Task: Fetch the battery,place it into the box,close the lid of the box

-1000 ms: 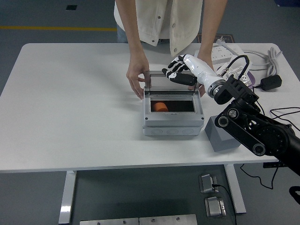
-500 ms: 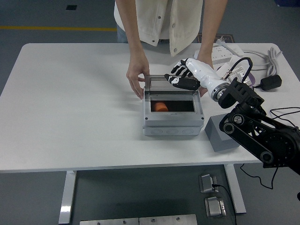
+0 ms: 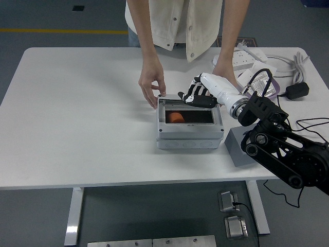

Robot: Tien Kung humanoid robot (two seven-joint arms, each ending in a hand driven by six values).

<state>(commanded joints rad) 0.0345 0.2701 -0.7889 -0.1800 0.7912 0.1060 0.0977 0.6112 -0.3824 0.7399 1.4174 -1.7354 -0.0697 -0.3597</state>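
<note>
The right hand (image 3: pixel 197 95) lies with its fingers (image 3: pixel 188 97) curled down onto the lid (image 3: pixel 186 99) at the far edge of the grey box (image 3: pixel 189 135), pressing on it without gripping anything. Just below those fingers, the orange battery (image 3: pixel 175 117) sits inside the box. Beside them, a person's hand (image 3: pixel 151 82) touches the box's far left corner.
</note>
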